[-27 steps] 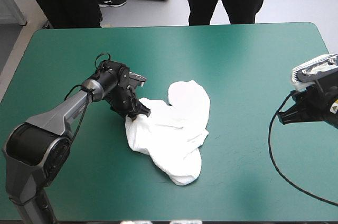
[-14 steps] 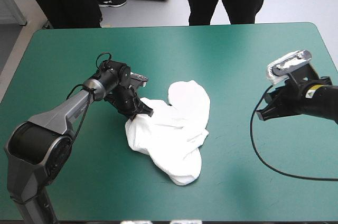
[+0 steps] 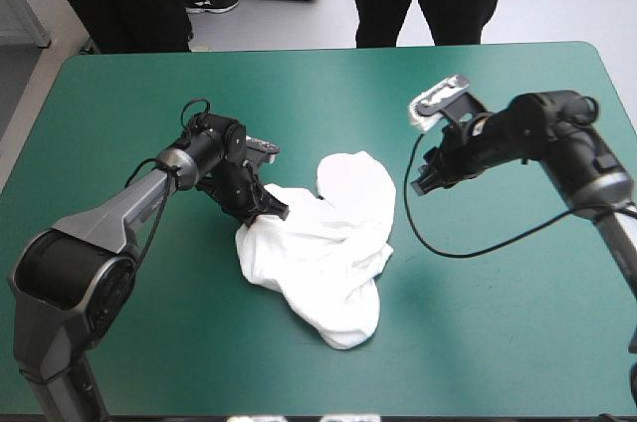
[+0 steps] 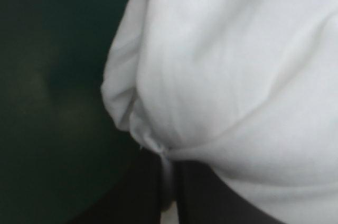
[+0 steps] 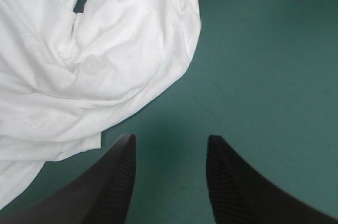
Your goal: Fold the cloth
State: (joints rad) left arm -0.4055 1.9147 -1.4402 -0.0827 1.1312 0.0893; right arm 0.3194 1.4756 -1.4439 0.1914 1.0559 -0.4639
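The white T-shirt (image 3: 328,243) lies in a crumpled heap at the middle of the teal-green table. My left gripper (image 3: 267,213) sits at the heap's left edge, shut on a pinch of the cloth. In the left wrist view the T-shirt (image 4: 237,71) fills most of the picture, and a thin fold of it runs down between the closed black fingers (image 4: 206,197). My right gripper (image 3: 420,183) hovers just right of the heap, open and holding nothing. The right wrist view shows its gripper (image 5: 170,147) over bare cover, with the T-shirt (image 5: 90,60) ahead and to one side.
The teal-green cover (image 3: 478,322) stretches bare to the right and front of the heap. The table's far edge (image 3: 328,52) runs across the back.
The right arm has swung in from the table's right edge toward the heap. The left gripper and the T-shirt have stayed where they were.
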